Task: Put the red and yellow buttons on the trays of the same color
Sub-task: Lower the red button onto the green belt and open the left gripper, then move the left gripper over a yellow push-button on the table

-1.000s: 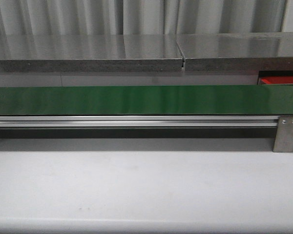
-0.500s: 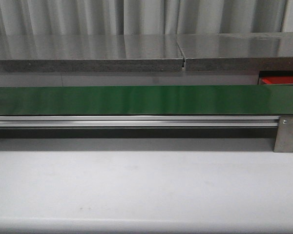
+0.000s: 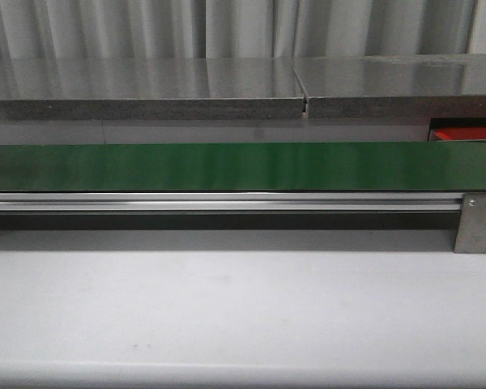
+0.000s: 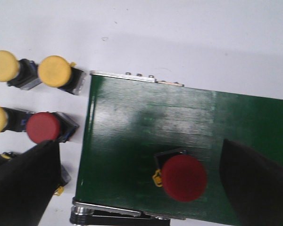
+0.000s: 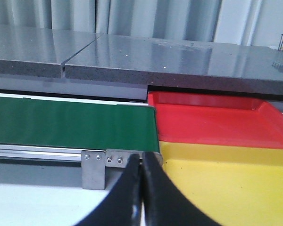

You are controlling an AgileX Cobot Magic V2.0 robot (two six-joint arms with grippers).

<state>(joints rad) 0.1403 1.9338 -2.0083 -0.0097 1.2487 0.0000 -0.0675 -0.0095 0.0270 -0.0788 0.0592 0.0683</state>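
Left gripper (image 4: 141,183) is spread wide open with nothing in it, fingers either side of a red button (image 4: 184,178) sitting on the green belt (image 4: 132,141). More buttons, yellow (image 4: 54,71) and red (image 4: 43,127), sit just off the belt's end on the white table (image 4: 179,37). Right gripper (image 5: 142,188) is pinched closed on nothing, near the belt's other end where the red tray (image 5: 217,117) and yellow tray (image 5: 226,179) sit touching.

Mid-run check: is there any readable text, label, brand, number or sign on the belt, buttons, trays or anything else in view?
None: no readable text in any view.
Green belt: plain, no print.
Red button on the belt: blank cap.
Yellow buttons beside the belt: blank caps; their bodies are too small and blurred to show any marking.
Red tray and yellow tray: unmarked.
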